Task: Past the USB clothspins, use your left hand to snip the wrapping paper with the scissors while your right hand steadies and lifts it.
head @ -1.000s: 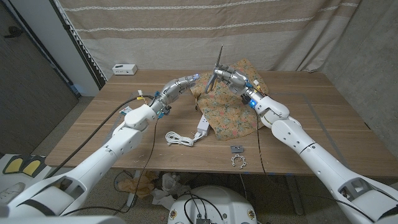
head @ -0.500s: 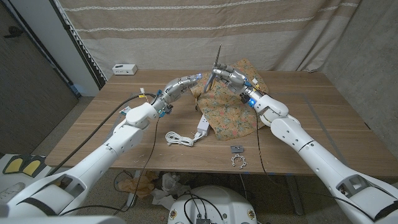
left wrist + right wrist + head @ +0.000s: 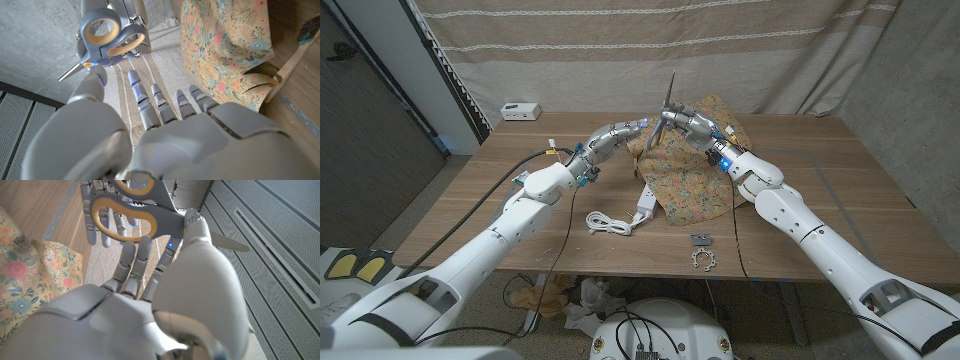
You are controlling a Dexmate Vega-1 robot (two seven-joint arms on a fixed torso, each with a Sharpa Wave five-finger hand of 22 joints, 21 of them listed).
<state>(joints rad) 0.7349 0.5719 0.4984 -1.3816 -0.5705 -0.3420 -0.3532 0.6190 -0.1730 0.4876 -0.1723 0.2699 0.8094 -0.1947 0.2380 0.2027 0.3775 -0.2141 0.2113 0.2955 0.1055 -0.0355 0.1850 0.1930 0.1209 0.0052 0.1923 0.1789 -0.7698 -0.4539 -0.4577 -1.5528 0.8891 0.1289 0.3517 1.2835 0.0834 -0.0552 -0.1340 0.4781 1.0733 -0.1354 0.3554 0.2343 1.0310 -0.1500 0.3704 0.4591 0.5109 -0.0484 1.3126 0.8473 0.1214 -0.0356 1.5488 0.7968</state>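
- Desk (image 3: 840,150) is wood-grain, with a striped beige curtain (image 3: 650,50) behind and a small white box (image 3: 520,110) at the far left corner.
- Floral wrapping paper (image 3: 685,180) lies mid-desk; a white cable (image 3: 607,222) sits nearer the front.
- Right robot hand (image 3: 688,125) grips the scissors (image 3: 668,110), blades up, above the paper.
- Left robot hand (image 3: 618,133) reaches toward them, fingers apart, holding nothing.
- Right wrist view shows orange-lined handles (image 3: 127,217) up close.
- No readable writing.

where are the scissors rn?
Head view: the scissors are held up in the right hand above the far middle of the table, over the floral wrapping paper; the left hand reaches toward them.
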